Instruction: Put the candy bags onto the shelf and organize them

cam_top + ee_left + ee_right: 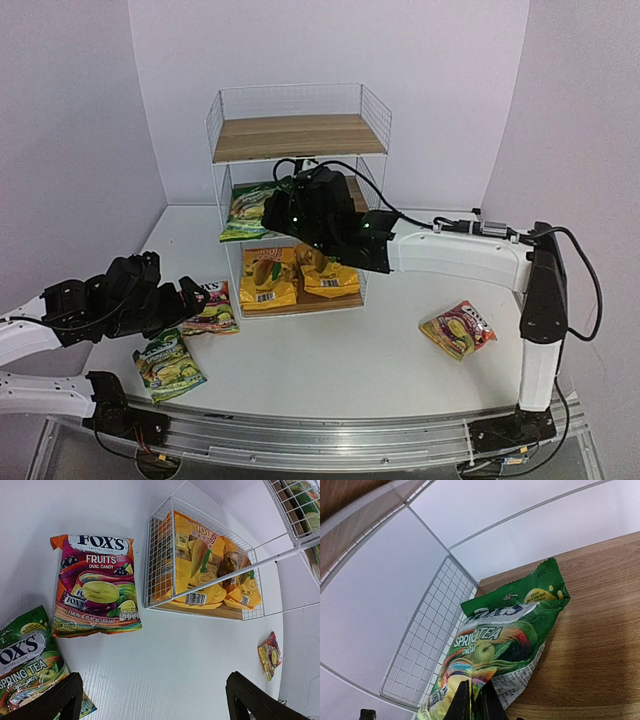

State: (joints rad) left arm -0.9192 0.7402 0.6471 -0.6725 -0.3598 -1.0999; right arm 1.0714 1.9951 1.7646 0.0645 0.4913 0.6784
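The shelf [300, 137] stands at the back centre, with white wire sides and wooden boards. Two yellow-orange candy bags [270, 278] [200, 575] lie on its bottom tier. My right gripper [476, 702] reaches into the middle tier and is shut on the lower edge of a green candy bag [495, 640] [248, 205] lying on that board. My left gripper [150, 702] is open and empty above the table, near a red/pink candy bag [97, 585] [212, 308] and a second green candy bag [25, 665] [168, 365]. Another red/pink candy bag [457, 329] [270, 655] lies on the table to the right.
The right arm [460, 255] stretches from its base at the right across to the shelf's front. The shelf's top tier [300, 135] holds nothing. The white table [350, 360] ends at a metal rail at the near edge.
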